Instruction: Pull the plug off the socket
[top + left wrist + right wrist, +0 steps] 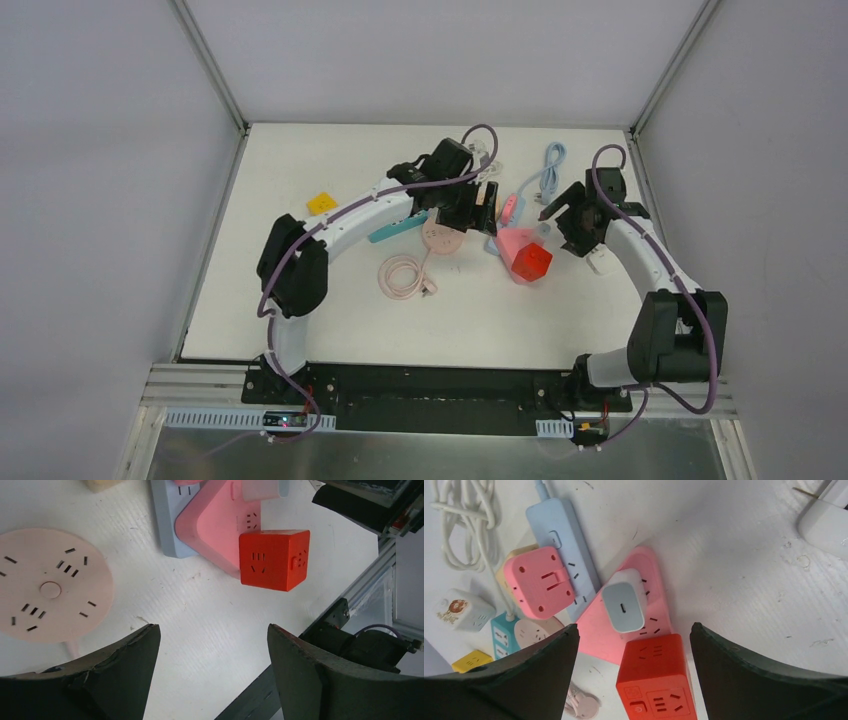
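Note:
A pink triangular socket (508, 240) lies mid-table, also in the left wrist view (212, 527) and the right wrist view (594, 632). A red cube adapter (531, 262) (272, 560) (656, 677) sits plugged on its near corner. A white and pale blue charger plug (624, 607) sits plugged next to it. My left gripper (480, 215) (212, 630) is open and empty, above bare table left of the red cube. My right gripper (555, 215) (634, 627) is open and empty, hovering above the charger and the red cube.
A pale blue power strip (554, 525) carries a pink adapter (540, 582). A round pink socket (50, 587) and a coiled pink cable (404, 275) lie to the left. A white cube (464, 610), a teal strip (398, 230) and a yellow cube (321, 203) are nearby.

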Tool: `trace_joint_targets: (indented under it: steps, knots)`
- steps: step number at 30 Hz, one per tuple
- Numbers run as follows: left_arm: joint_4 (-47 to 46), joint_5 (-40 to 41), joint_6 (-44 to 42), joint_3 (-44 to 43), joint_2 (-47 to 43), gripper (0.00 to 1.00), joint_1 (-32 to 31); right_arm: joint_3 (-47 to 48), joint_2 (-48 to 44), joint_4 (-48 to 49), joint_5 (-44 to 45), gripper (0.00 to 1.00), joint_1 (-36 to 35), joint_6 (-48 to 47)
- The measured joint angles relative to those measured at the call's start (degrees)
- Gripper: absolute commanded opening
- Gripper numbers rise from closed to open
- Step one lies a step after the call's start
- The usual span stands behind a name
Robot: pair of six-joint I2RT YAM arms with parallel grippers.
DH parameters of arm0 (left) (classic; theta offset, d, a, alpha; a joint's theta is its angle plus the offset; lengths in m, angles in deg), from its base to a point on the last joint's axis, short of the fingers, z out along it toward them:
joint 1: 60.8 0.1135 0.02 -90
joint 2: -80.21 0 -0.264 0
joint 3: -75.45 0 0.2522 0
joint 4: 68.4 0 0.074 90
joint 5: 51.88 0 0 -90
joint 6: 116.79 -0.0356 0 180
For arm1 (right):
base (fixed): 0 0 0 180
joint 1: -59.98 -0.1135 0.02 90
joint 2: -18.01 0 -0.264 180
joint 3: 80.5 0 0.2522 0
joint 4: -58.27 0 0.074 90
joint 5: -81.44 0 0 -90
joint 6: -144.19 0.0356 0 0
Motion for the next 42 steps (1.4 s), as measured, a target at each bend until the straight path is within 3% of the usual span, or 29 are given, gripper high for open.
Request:
trace_joint_targets:
  steps: [9,18,21,33,37,42]
  knots:
    - [-1.18,0.59,7.39,-3.32,9.16,0.76,-0.79,-0.02,8.63,3.15,-3.19,0.59,0.0,-4.04]
    - [-2.08,2.12,10.05,-9.14,13.9,0.76,-0.81,1.05,9.81,4.24,-4.94,0.11,-0.7,-5.29]
    - [-1.6,2.16,9.9,-11.23,15.1,0.76,-0.87,1.6,9.9,3.45,-4.94,0.0,-1.29,-5.29]
    - [-1.79,3.06,6.97,-9.62,17.49,0.74,-1.11,-0.59,8.2,4.04,-6.8,0.0,-7.1,-1.05]
    - [-1.38,5.18,6.8,-8.68,17.55,0.68,-1.49,-1.73,7.76,4.92,-7.91,0.0,-7.23,-1.05]
    - [0.2,7.17,6.34,-8.5,17.59,0.58,-1.84,-3.28,6.36,5.62,-8.37,0.46,-7.26,-1.22]
